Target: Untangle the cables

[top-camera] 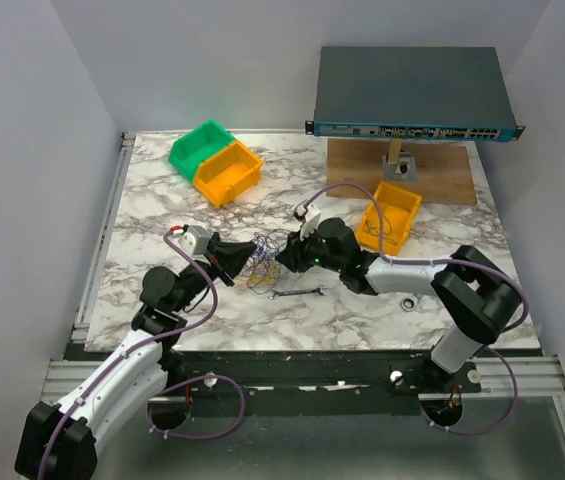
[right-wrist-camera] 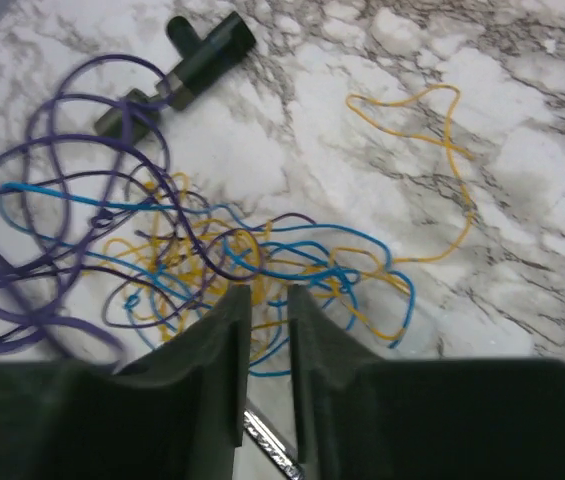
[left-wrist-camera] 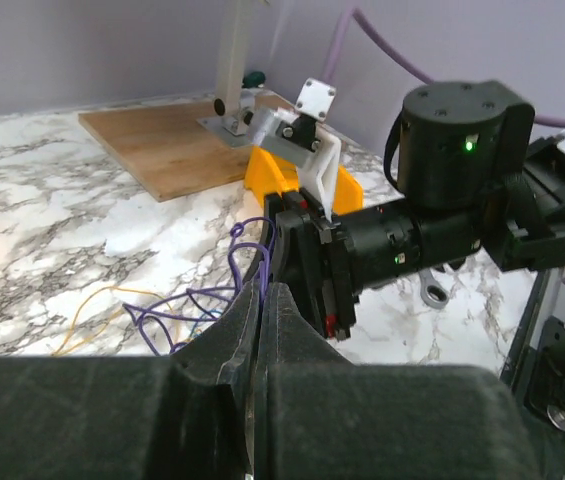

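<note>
The cables lie as one tangle of thin blue, yellow-orange and dark purple wires at the table's middle, between my two grippers. In the right wrist view the cables spread under the fingers, and one yellow-orange wire loops off to the right. My left gripper sits at the tangle's left edge, and in its wrist view the left gripper is shut on a purple wire that rises from between the jaws. My right gripper is at the tangle's right edge. In its wrist view the right gripper is open with a narrow gap, just over the wires.
A silver wrench lies just in front of the tangle. A small black cylindrical piece lies to the left of the tangle. Green bin and yellow bin stand at back left. An orange bin and a wooden board under a network switch stand at back right.
</note>
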